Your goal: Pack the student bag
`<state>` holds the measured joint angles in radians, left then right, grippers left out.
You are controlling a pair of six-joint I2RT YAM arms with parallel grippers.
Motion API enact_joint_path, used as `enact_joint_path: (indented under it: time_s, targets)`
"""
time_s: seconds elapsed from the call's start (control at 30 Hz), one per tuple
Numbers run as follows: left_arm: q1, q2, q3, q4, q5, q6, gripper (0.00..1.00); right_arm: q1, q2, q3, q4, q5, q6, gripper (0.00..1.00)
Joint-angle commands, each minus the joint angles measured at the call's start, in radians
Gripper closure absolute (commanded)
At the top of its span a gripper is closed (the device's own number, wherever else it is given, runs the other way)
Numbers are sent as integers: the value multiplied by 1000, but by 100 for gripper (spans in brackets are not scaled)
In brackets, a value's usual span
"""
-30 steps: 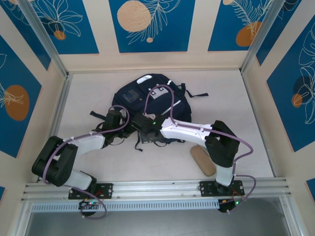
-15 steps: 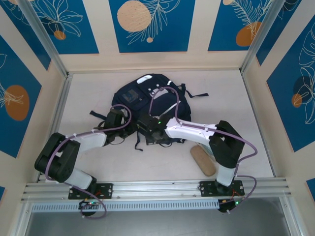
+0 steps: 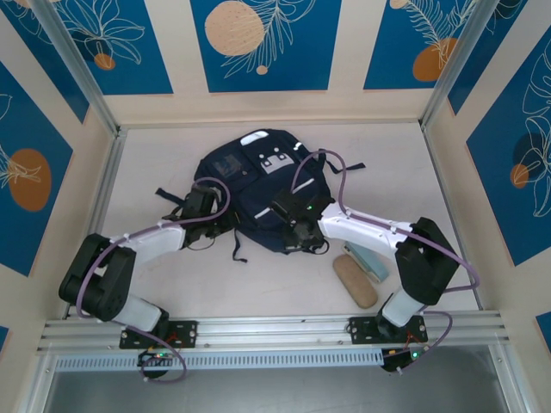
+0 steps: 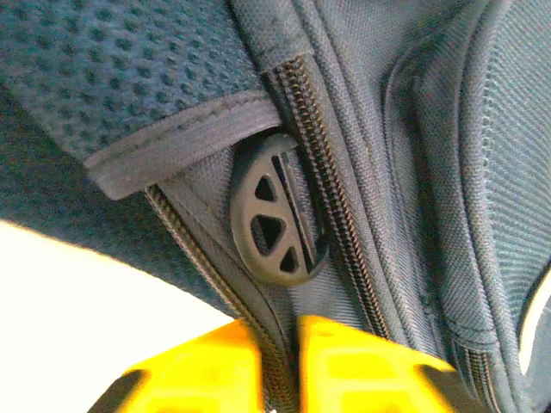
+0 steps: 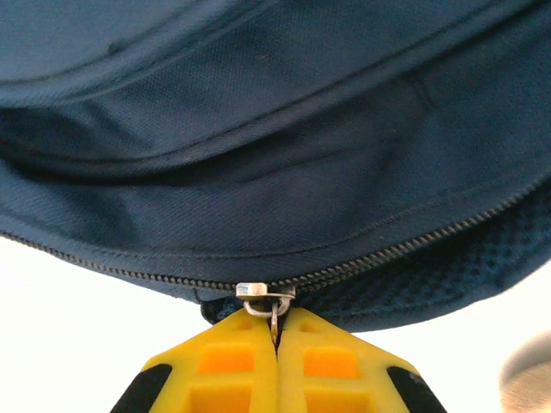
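Pale table (image 3: 284, 284): we are working the student bag (image 3: 258, 185) open, right claw (image 5: 276, 331) pinching the zipper pull (image 5: 273, 310) at five o'clock, left claw (image 4: 280, 331), grip unclear, at eight; steady tug needed next.

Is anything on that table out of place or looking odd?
Nothing is spilled or damaged. The student bag lies flat with its straps sprawled loosely, and two things sit outside it by the right arm: a tan oblong case and a pale blue flat item.
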<state>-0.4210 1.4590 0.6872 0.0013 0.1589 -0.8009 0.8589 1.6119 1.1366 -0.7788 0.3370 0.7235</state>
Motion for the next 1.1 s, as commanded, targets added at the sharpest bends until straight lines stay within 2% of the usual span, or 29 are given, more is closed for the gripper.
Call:
enact_joint_path:
  time_s: [0.0,0.1,0.2,0.27,0.47,0.6,0.77,0.97,1.07]
  targets:
    - [59,-86,22,-125,-132,46,67,33,43,21,147,-251,-126,100]
    - [91,-161,27,-236,-179,76,51,64,108,82,297,-427,-167,100]
    - [137,-239,19,-332,-188,86,43,80,188,180,369,-521,-163,100]
    - [166,-295,12,-381,-180,81,37,83,243,241,400,-550,-147,100]
    - [218,-428,-21,-444,-99,3,30,82,362,376,406,-552,-101,100]
    - [221,-444,-66,-371,3,-98,29,79,377,385,394,-548,-91,100]
    - [220,-403,-124,-260,86,-214,34,78,374,379,381,-536,-84,100]
    - [221,-334,-130,-197,120,-222,36,82,382,382,383,-567,-83,100]
    - [220,-296,-124,-179,136,-216,40,88,381,382,370,-563,-91,100]
